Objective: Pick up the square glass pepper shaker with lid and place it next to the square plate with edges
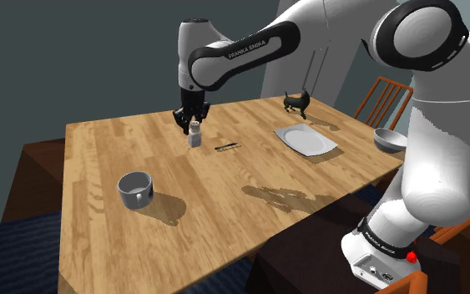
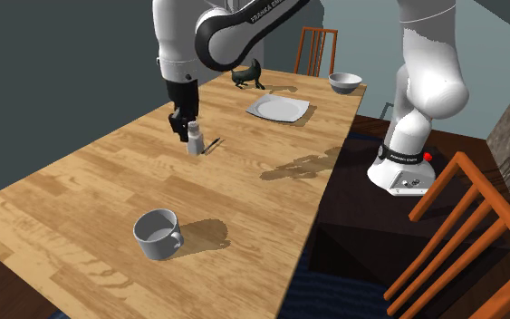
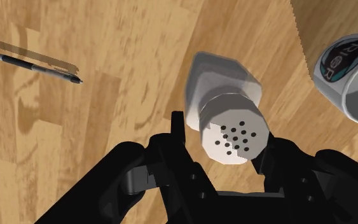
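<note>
White shaker stands on wood table, right between 2 black fingers of gripper. Fingers apart, close to lid on both sides, nothing held yet. Gripper hangs above, so squeeze can grab lid. Plate well apart from gripper, past pen.

grey mug upright | pen flat | bowl | dark figurine, perhaps a cat

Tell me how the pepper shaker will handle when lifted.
The shaker stands tall on a narrow base, so it may tip if nudged. Its flat sides should suit the gripper, though the smooth finish might slip.
</note>
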`<move>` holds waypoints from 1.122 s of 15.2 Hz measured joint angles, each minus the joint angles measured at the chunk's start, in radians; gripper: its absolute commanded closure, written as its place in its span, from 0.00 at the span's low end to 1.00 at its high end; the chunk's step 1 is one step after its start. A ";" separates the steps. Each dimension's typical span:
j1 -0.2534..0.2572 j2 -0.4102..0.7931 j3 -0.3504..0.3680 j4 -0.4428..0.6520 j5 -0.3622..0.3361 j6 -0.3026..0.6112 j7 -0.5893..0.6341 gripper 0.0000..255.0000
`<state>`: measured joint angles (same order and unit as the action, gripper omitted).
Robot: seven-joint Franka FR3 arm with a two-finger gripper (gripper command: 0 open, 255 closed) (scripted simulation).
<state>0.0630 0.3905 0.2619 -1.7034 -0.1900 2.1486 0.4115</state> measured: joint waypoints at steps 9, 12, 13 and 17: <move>-0.103 -0.132 -0.023 -0.157 0.052 0.039 -0.135 1.00; -0.150 -0.185 -0.041 -0.237 0.075 0.073 -0.207 1.00; -0.166 -0.198 -0.049 -0.253 0.083 0.078 -0.233 1.00; -0.222 -0.256 -0.079 -0.320 0.111 0.093 -0.331 1.00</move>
<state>-0.1588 0.1348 0.1834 -2.0230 -0.0792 2.2418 0.0802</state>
